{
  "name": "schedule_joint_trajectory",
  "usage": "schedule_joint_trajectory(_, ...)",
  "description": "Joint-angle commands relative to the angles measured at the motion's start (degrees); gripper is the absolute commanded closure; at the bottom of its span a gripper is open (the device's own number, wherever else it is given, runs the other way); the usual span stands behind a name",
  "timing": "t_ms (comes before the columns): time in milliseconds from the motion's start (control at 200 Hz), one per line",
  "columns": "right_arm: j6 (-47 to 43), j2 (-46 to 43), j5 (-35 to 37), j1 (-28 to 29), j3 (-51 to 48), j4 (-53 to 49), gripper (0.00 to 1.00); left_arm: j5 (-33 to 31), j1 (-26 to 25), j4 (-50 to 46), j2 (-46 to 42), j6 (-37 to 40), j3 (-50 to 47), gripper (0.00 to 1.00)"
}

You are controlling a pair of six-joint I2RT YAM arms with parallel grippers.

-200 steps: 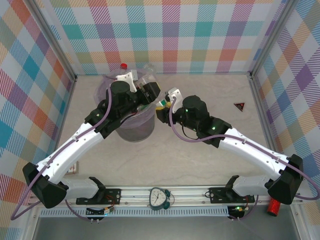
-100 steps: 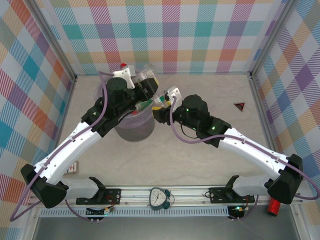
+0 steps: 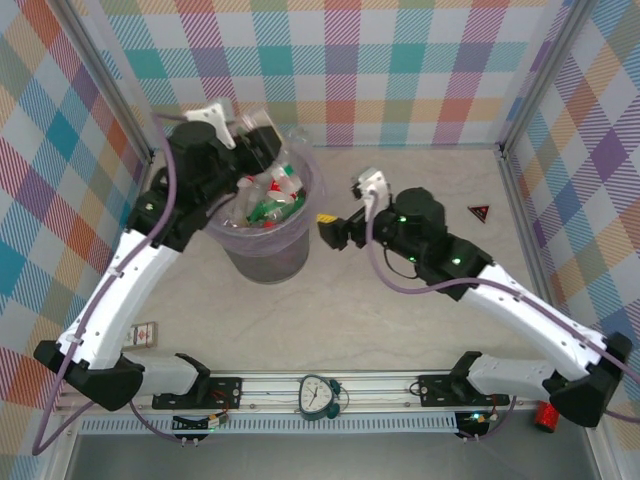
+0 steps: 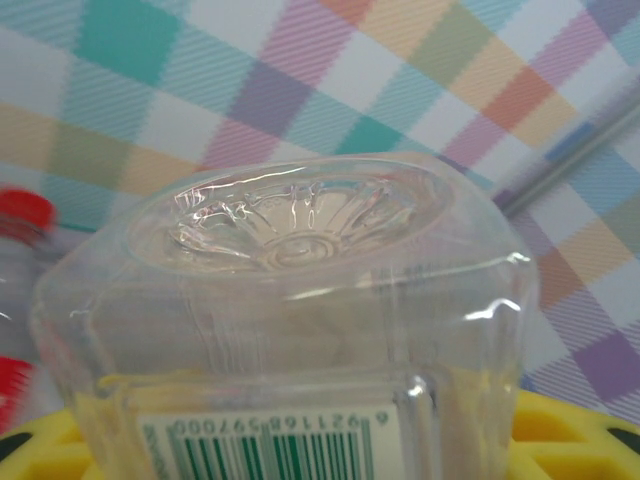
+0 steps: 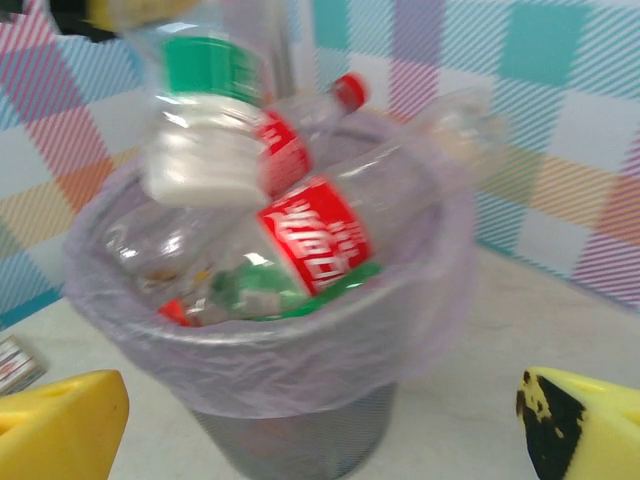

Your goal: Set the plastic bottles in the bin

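Pulling back from the rim, the right claw [image 3: 330, 230] now hovers mid-frame, yellow jaws sprung wide apart. The left claw [image 3: 268, 138] has swung to the upper left, clamped on a clear, fluted-base plastic bottle [image 4: 290, 300] above the round bin [image 3: 265, 262] lined with filmy lilac bag, where glossy red-labelled bottles [image 3: 268, 200] lie heaped.

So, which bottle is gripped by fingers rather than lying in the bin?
The clear green-labelled bottle between the left arm's yellow fingers; the others lie in the lilac-lined bin.
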Motion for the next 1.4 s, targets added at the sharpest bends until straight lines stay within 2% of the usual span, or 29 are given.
schedule_joint_trajectory(0,0.6,-3.4,1.6,-4.0,-1.8,-2.9,0.01,-0.3,3.1,-13.6,2.1,8.3,8.0,0.68)
schedule_joint_trajectory(115,2.0,-5.2,0.8,-6.8,-4.8,-4.8,0.01,0.2,6.0,-21.9,6.3,13.2,14.3,0.71)
schedule_joint_trajectory(260,2.5,-6.7,1.7,-7.7,-7.9,-7.7,0.01,0.4,6.9,-29.6,12.2,18.6,21.3,0.74)
schedule_joint_trajectory(465,2.9,-8.1,2.5,-8.2,-11.0,-9.1,0.01,1.2,6.9,-34.2,17.4,23.4,24.6,0.77)
schedule_joint_trajectory(820,3.3,-7.9,2.2,-8.5,-12.2,-9.0,0.01,3.5,6.3,-38.3,23.8,29.1,26.9,0.74)
schedule_joint_trajectory(895,3.3,-7.9,2.0,-8.6,-12.3,-9.0,0.01,3.2,6.3,-38.3,24.3,29.0,26.9,0.68)
schedule_joint_trajectory(1090,3.6,-8.0,1.8,-8.5,-12.5,-8.9,0.01,3.1,6.3,-36.3,23.2,27.6,26.9,0.38)
schedule_joint_trajectory(1285,3.9,-6.8,1.1,-8.6,-12.3,-7.1,0.00,4.9,6.3,-33.3,20.8,26.2,26.1,0.23)
schedule_joint_trajectory(1395,3.8,-5.5,0.2,-8.7,-10.8,-5.4,0.00,4.4,6.4,-31.1,18.8,25.6,24.7,0.19)
